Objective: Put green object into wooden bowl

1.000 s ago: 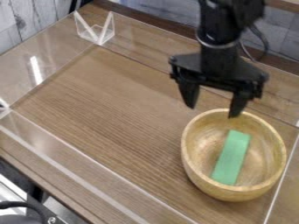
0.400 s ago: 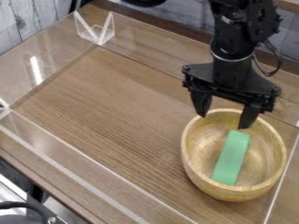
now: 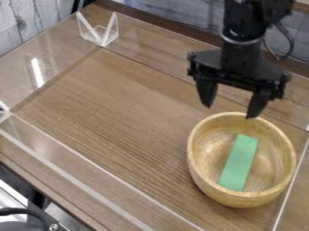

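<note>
Your green block (image 3: 239,162) lies inside the wooden bowl (image 3: 197,167), near its middle, on the wooden tabletop (image 3: 108,113). Your jaws (image 3: 229,101) stand wide open (nothing is between them), hanging by the bowl's far rim. You have a clear holder (image 3: 100,30) near the tabletop's far edge.

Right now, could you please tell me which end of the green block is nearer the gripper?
The upper end of the green block, pointing toward the gripper; the other points away.
</note>
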Motion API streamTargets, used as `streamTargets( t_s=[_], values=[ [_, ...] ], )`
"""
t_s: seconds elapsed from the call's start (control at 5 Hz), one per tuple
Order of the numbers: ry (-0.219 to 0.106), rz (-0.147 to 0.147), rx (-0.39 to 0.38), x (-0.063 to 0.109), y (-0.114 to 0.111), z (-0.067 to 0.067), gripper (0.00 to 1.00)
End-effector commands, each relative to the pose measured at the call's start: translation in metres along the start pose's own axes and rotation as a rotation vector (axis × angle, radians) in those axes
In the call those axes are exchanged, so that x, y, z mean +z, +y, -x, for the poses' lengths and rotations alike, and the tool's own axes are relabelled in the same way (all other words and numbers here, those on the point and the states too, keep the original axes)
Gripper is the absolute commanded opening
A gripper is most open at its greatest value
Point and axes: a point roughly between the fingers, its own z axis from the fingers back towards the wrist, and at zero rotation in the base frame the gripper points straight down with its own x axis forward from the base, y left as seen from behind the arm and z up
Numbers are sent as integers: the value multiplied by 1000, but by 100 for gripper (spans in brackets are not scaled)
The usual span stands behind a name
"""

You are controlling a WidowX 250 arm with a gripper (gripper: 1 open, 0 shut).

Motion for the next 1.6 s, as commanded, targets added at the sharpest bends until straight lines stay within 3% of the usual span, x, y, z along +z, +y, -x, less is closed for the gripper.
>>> streamTargets(
  t_s=[0.0,0.4,0.6,1.0,1.4],
  values=[
    [-69,32,4,12,-1,-14,100],
    [-49,29,-3,-5,-11,-9,100],
    [-54,32,-6,-9,-25,-16,100],
    [-66,31,-13,-8,-11,-18,100],
    [-64,9,24,-5,-8,-18,100]
  ],
)
